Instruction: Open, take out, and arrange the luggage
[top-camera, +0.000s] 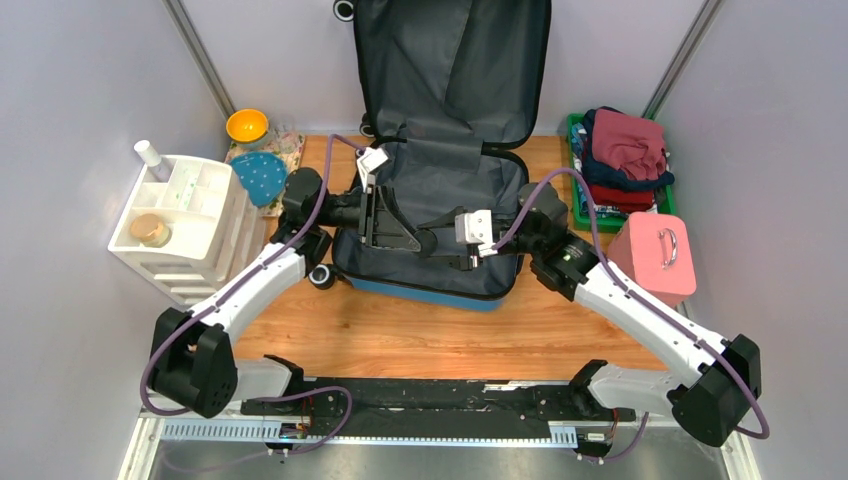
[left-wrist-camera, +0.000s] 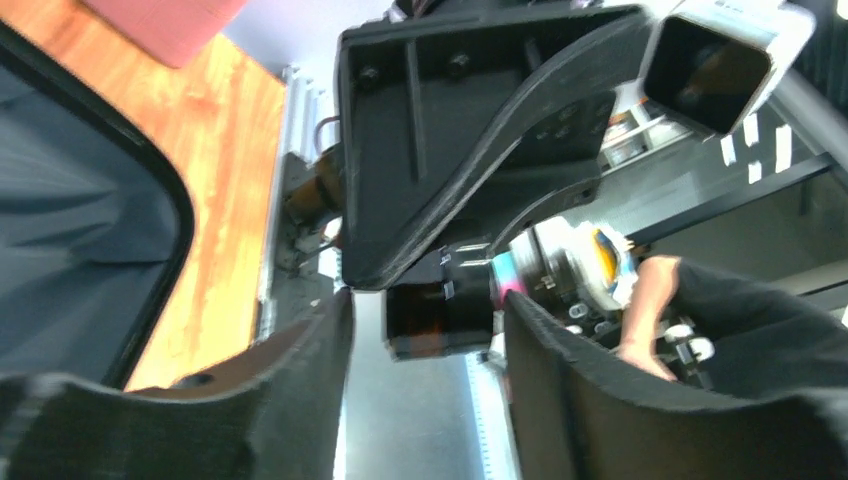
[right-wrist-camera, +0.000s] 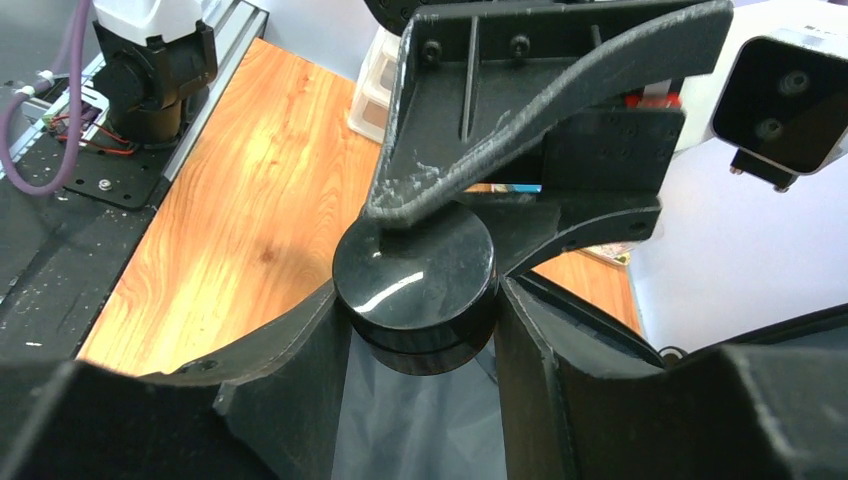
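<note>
The luggage (top-camera: 440, 293) is a blue hard-shell suitcase lying open mid-table, with its lid upright at the back and its dark grey lining (top-camera: 450, 60) showing. My right gripper (top-camera: 450, 247) hovers over the open base, shut on a glossy black round jar (right-wrist-camera: 415, 270) between its fingertips (right-wrist-camera: 318, 340). My left gripper (top-camera: 405, 238) faces it from the left, open. Its fingertips (left-wrist-camera: 330, 330) stand either side of the jar's end (left-wrist-camera: 440, 320); I cannot tell if they touch it. Grey lining shows below the jar in the right wrist view (right-wrist-camera: 420, 420).
A white compartmented organiser (top-camera: 185, 215) stands at the left, with an orange bowl (top-camera: 246, 125) and a blue dotted cloth (top-camera: 262, 175) behind it. A green tray (top-camera: 573, 150) of folded clothes and a pink case (top-camera: 655, 255) sit at the right. A suitcase wheel (top-camera: 321, 277) juts out front left.
</note>
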